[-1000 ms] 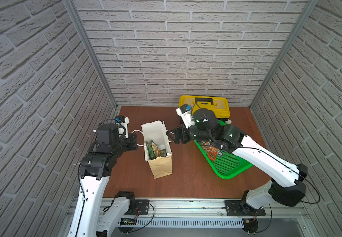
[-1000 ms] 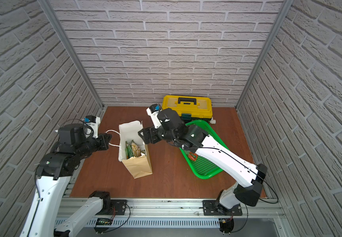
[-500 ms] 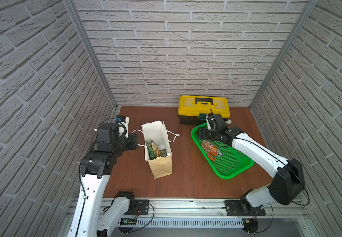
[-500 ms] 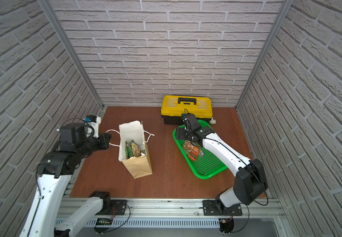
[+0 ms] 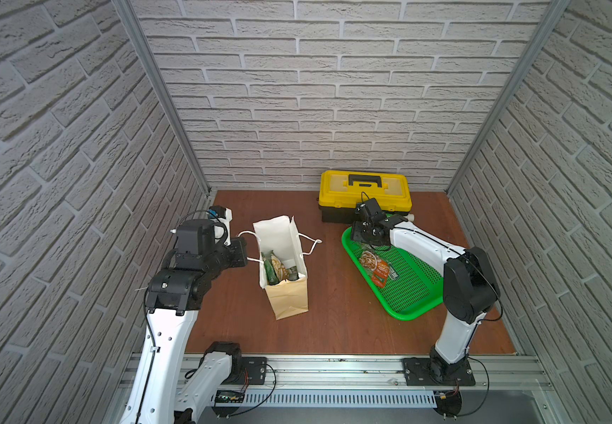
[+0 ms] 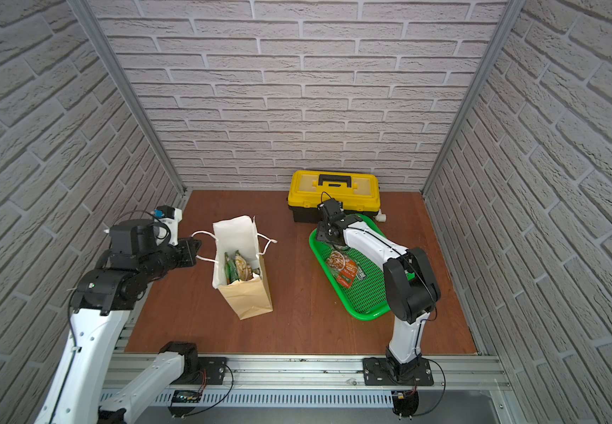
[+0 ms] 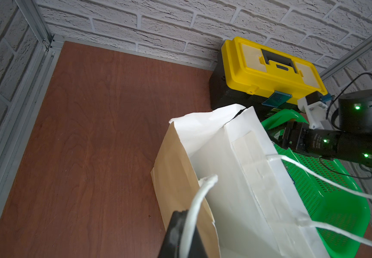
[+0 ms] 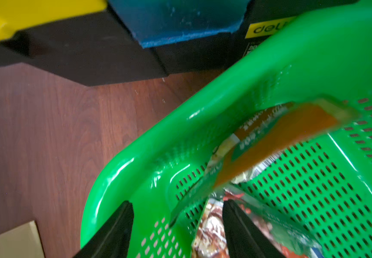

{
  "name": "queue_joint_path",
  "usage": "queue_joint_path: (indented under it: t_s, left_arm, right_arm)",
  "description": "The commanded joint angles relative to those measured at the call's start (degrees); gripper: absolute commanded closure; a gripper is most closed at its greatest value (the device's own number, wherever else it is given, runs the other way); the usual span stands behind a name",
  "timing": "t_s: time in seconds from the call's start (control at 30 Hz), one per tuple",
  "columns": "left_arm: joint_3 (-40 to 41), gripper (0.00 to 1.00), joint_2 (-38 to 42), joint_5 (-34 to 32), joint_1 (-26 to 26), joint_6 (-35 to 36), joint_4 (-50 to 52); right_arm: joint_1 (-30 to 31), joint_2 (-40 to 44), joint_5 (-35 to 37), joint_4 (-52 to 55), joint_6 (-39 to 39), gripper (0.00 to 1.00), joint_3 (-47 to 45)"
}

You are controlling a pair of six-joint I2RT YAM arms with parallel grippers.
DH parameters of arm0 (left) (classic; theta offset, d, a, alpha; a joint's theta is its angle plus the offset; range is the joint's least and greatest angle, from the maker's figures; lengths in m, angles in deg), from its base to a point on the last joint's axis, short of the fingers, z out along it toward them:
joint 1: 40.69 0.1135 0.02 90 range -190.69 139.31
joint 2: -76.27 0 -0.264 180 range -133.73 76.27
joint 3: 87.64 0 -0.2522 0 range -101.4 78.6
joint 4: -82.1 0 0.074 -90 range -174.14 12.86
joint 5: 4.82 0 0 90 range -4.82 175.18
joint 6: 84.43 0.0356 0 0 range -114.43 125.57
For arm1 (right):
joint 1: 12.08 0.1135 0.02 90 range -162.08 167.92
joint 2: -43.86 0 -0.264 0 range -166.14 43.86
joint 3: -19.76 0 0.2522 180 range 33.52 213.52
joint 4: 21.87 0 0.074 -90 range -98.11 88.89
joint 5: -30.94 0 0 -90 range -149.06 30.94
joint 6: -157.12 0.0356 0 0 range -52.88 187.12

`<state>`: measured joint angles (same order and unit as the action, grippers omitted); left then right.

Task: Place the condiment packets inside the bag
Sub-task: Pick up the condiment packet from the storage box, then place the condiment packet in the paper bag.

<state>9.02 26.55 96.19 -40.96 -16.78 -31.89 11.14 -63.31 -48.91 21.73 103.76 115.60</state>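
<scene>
The right fingers (image 8: 113,230) stand partly apart inside the basket (image 8: 203,107). The packets (image 8: 211,225) lie in the gap between them, with a blurred one slanting ahead past the tips. This arm is nearer. The left fingers (image 7: 176,232) are pinched shut on the handle (image 7: 196,201) of the bag (image 7: 225,167), which holds more packets.

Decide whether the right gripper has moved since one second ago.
Yes. The right gripper has swung from beside the bag across to the green basket, close to the yellow toolbox.
</scene>
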Motion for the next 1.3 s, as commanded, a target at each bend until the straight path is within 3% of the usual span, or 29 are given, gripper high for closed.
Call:
queue_joint_path:
  t_s: [0.0, 0.2, 0.4, 0.67, 0.8, 1.03, 1.27]
  left_arm:
    - [0.63, 0.93, 0.08, 0.31, 0.31, -0.15, -2.24]
    - [0.46, 0.93, 0.15, 0.38, 0.35, -0.2, -2.15]
    - [0.41, 0.93, -0.04, 0.6, 0.37, -0.11, -2.35]
    - [0.77, 0.93, -0.21, 0.74, 0.45, -0.32, -3.03]
    - [0.9, 0.93, -0.27, 0.77, 0.45, -0.37, -3.2]
    - [1.14, 0.93, -0.14, 0.66, 0.45, -0.34, -3.04]
    - [1.29, 0.94, 0.34, 0.83, 0.45, -0.42, -2.87]
  right_arm:
    - [-0.83, -2.47, -0.52, 1.66, -0.17, 0.44, 3.33]
    - [-2.04, 1.34, -0.57, 0.94, -0.69, 0.97, 0.78]
    - [-1.97, 12.37, 0.19, 1.66, -3.09, 0.97, -1.13]
    - [1.05, 23.82, -7.69, 1.43, -6.9, 0.97, 3.9]
    - [5.44, 23.99, -14.2, 3.63, -8.13, 0.98, 11.96]
    - [17.18, 21.21, -17.84, 6.61, -10.93, 0.98, 25.41]
    - [24.47, 18.59, -22.15, 4.13, -9.89, 0.97, 26.14]
